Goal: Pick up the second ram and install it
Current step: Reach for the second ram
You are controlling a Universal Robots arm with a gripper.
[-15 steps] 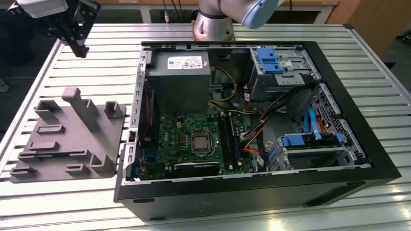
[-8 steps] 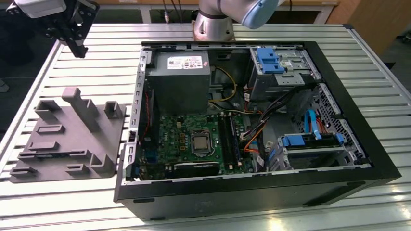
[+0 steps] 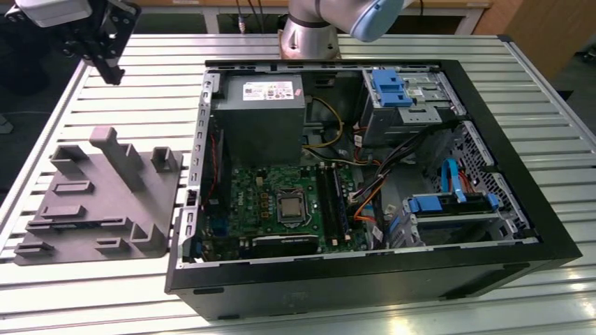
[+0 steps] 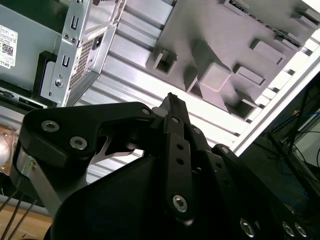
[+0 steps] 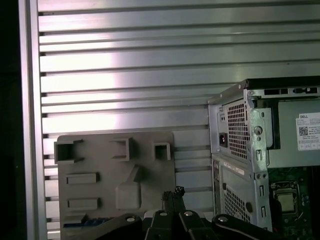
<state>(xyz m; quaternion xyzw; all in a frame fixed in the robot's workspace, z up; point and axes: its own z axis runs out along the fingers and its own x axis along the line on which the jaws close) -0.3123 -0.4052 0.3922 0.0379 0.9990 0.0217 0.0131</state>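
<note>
i have the end effector (image 3: 111,71) hanging in the upper left of the exterior view, above the slatted tabletop (image 3: 121,293) and well apart from the open computer case (image 3: 373,283). its black fingers point down. in the first wrist view the fingertips (image 5: 172,193) sit pressed together at the bottom centre of the frame, so i read it as closed, with nothing visible between them.

the grey fixture plate (image 3: 93,199) lies on the tabletop at the left of the exterior view, just beside the case's rear wall. in the first wrist view i see a thin bluish strip at the lower left of that plate, partly hidden behind the end effector's links. i take that strip to be the second ram (image 5: 82,221). it lies flat on the plate and the fingers are not touching it.

inside the case, the green motherboard (image 3: 270,202) sits in the lower middle of the exterior view, below the grey power supply (image 3: 259,112). its long black slots (image 3: 331,199) run along the board's right side, near a bundle of orange and yellow wires.
</note>
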